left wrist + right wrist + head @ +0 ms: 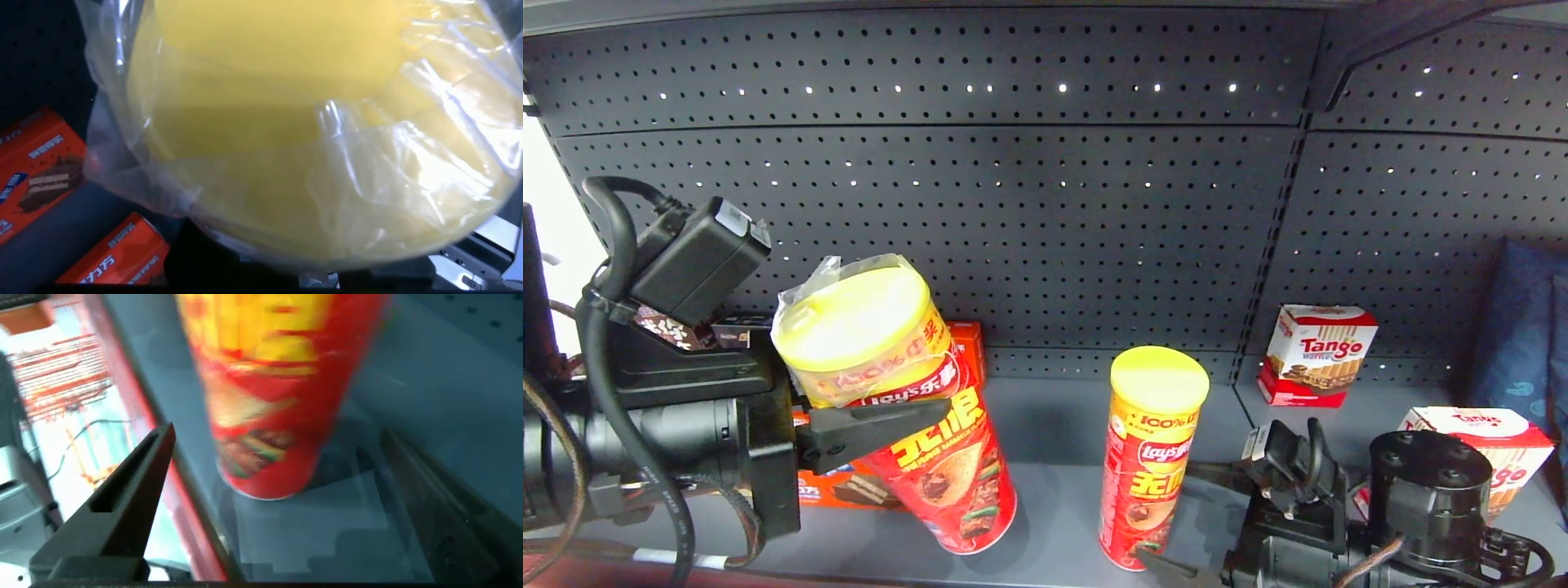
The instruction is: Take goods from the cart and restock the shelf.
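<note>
A tall red chips can with a yellow lid under clear film (907,400) leans tilted over the left part of the grey shelf board (1054,425). My left gripper (890,404) is shut on its upper half, one black finger (874,429) crossing its front. In the left wrist view the filmed lid (310,147) is very close. Whether the can's lower edge touches the board I cannot tell. A second, identical can (1152,457) stands upright mid-shelf. My right gripper (278,441) is open low beside it, and that can's base (270,457) is just ahead of the spread fingers (122,506).
Orange-red biscuit boxes (849,490) lie behind the held can, also under it (41,175). Two white-and-red wafer boxes (1315,351) (1486,449) sit on the right section, with a blue bag (1519,327) beyond. A black pegboard wall (1045,204) closes the back.
</note>
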Robot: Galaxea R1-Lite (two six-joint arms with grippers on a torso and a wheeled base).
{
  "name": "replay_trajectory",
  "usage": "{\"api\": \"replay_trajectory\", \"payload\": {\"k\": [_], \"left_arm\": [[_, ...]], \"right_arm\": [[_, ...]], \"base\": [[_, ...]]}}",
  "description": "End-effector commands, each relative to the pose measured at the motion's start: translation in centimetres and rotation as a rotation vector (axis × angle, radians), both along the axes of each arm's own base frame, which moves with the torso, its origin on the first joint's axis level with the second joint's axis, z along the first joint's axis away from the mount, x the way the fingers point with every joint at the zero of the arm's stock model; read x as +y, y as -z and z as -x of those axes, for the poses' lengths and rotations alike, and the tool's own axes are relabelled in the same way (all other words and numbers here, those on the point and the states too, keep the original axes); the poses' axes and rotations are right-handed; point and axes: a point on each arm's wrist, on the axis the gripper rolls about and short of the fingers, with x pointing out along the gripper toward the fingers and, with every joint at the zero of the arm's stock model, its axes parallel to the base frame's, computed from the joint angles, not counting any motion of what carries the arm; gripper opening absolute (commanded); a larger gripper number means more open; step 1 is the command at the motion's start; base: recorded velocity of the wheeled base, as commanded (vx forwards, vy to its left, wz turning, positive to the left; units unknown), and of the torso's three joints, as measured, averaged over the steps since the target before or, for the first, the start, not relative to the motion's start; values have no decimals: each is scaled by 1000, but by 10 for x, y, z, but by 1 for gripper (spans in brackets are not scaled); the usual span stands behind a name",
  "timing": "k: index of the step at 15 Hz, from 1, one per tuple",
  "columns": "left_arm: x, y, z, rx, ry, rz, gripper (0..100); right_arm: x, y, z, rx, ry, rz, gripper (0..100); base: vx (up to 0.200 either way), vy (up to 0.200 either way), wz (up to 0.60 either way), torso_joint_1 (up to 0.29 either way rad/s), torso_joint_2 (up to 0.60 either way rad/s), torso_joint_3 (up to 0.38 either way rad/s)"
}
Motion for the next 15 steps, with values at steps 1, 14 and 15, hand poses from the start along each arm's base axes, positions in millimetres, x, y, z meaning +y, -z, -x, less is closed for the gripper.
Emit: {"api": "replay_trajectory", "payload": {"k": [1,14,15], "left_arm": [[0,0,0,-2,0,0,0],[0,2,1,6,0,-3,0],[0,3,1,8,0,-3,0]], "right_arm": [[0,-2,-2,-4,7,-6,100],[18,2,-26,-10,17,-7,100],[19,2,-28,-16,31,-7,100]], "base": [[0,0,0,0,0,0],[0,0,0,0,0,0],[0,0,0,0,0,0]]}}
